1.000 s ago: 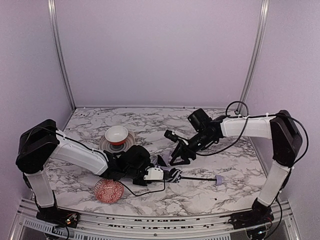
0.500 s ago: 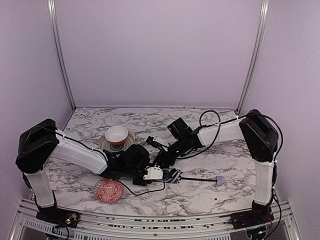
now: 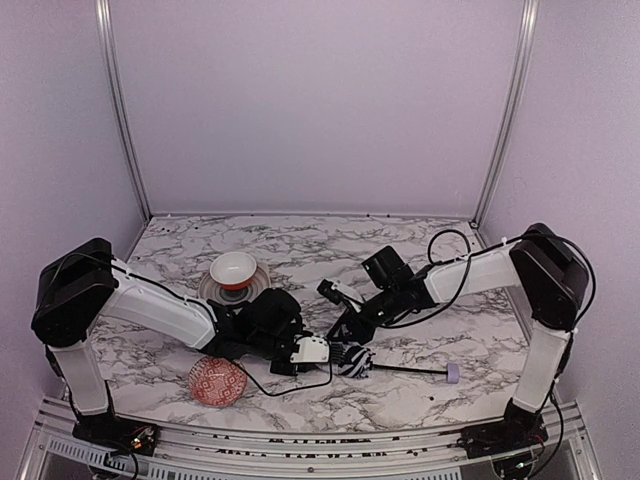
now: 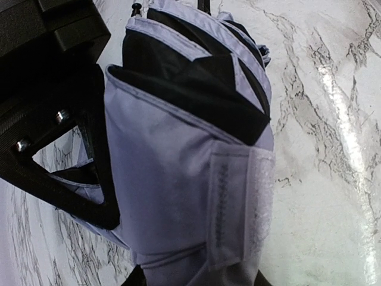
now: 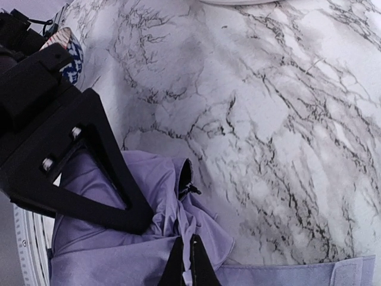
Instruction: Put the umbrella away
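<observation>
The umbrella (image 3: 350,358) lies as a crumpled bundle on the marble table, between the two grippers. Its thin black shaft (image 3: 405,368) runs right to the lavender knob handle (image 3: 452,373). My left gripper (image 3: 325,351) comes in from the left and is shut on the lavender fabric (image 4: 178,179), which fills the left wrist view down to the left gripper (image 4: 199,280). My right gripper (image 3: 345,332) reaches in from the right. In its wrist view the right gripper (image 5: 186,271) is shut on a thin fold of the umbrella fabric (image 5: 119,250).
A red patterned bowl (image 3: 217,381) sits near the front left, beside my left forearm. A white bowl with a red outside (image 3: 233,268) stands on a plate (image 3: 206,291) behind it. Lavender walls enclose the table (image 3: 300,240).
My right gripper has come down to the bundle and shut on a fold of fabric. The knob handle has slid right and toward the front edge. The left arm has shifted and turned slightly.
</observation>
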Controlling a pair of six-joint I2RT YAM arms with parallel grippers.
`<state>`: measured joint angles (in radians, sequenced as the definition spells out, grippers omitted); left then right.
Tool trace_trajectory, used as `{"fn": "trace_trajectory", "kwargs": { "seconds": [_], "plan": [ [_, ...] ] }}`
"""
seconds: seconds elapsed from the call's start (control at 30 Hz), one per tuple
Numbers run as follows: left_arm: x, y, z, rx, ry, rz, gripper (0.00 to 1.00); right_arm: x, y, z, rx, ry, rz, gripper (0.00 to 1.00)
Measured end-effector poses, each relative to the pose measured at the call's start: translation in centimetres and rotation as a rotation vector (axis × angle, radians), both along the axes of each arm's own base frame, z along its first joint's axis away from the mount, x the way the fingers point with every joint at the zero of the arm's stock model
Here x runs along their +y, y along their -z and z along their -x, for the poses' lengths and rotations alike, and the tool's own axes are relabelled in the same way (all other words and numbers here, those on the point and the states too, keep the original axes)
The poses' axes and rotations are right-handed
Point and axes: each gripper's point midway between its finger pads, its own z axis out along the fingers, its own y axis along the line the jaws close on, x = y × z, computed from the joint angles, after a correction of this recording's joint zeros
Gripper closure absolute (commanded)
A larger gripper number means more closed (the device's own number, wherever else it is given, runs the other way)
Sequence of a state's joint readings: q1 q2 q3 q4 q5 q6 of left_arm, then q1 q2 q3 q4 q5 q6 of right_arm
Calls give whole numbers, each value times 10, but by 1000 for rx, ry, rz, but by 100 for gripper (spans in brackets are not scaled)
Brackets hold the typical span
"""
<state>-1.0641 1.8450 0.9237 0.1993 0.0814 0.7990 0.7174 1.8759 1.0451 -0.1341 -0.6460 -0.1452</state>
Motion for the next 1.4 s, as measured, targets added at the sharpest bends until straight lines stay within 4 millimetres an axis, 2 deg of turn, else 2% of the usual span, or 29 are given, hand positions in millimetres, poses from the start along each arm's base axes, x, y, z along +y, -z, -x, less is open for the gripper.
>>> {"fn": "trace_trajectory", "kwargs": {
  "seconds": [0.13, 0.3, 0.43, 0.5, 0.6, 0.77, 0.8, 0.87, 1.03, 1.27, 1.3, 1.4],
  "plan": [
    [-7, -4, 6, 35, 31, 17, 100, -11, 0, 3, 24, 26, -22, 96],
    [-4, 2, 10, 103, 36, -35, 100, -26, 8, -5, 35, 81, -19, 72],
    [-10, 1, 9, 172, 13, -76, 100, -33, 6, -18, 9, 110, -11, 61],
    [-11, 3, 9, 205, 3, -101, 100, -35, 2, -23, -26, 118, -2, 59],
    [-14, 3, 9, 239, -3, -126, 100, -41, -22, -32, -115, 137, -13, 57],
    [-14, 4, 9, 289, -7, -159, 100, -60, -94, -39, -374, 195, -72, 52],
    [-14, 4, 9, 303, -8, -166, 100, -65, -103, -38, -415, 205, -79, 52],
    [-15, 4, 9, 338, -11, -177, 100, -81, -118, -32, -521, 228, -80, 54],
    [-14, 6, 8, 441, -18, -197, 100, -98, -115, -4, -672, 178, -29, 53],
    [-14, 6, 6, 565, -21, -192, 100, -66, -93, 78, -902, -192, -41, 42],
    [-14, 6, 6, 578, -21, -193, 100, -61, -86, 87, -929, -246, -33, 40],
    [-14, 6, 6, 603, -22, -192, 100, -49, -61, 98, -993, -356, 45, 29]
  ]
}}
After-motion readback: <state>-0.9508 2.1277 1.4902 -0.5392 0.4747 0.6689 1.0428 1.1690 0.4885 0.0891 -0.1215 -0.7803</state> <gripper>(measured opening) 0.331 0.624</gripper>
